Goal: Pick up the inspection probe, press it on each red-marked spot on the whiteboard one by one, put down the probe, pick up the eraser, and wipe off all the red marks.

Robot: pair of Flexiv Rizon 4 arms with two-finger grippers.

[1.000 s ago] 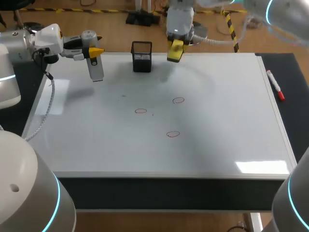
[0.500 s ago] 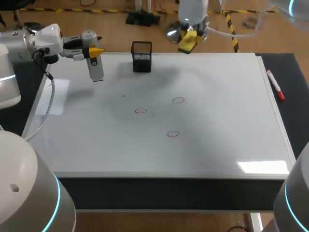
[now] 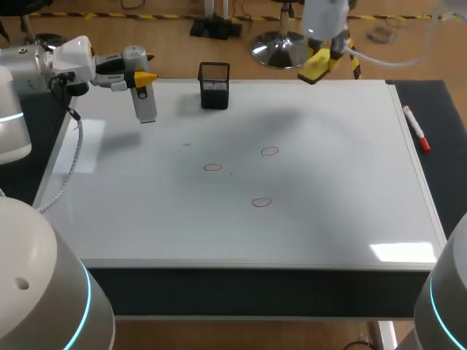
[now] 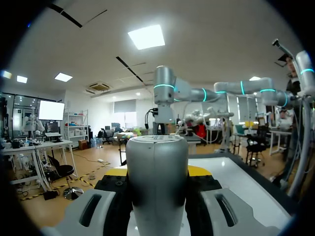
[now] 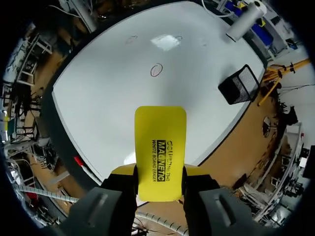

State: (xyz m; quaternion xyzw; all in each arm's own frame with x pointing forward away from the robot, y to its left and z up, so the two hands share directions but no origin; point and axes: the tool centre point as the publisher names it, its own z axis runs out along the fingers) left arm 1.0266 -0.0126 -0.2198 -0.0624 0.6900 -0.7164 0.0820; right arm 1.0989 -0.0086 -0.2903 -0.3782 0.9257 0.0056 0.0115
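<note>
Left gripper [image 3: 139,75] is clamped on the probe [image 3: 147,106], held upright over the whiteboard's [image 3: 328,219] 10 o'clock corner. Right gripper [image 5: 160,172] is clamped on the yellow eraser [image 5: 160,140] at 1 o'clock, above the far edge. Three red marks [image 3: 212,168] lie near centre. A black mesh cup [image 3: 214,87] stands at 11 o'clock.

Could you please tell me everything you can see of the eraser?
The eraser is a flat, bright yellow rectangle with rounded corners and black print on its face, plastic by its look. The right claw is shut on its near end, a finger on each side. It hangs tilted in the air by the whiteboard's far edge.
</note>
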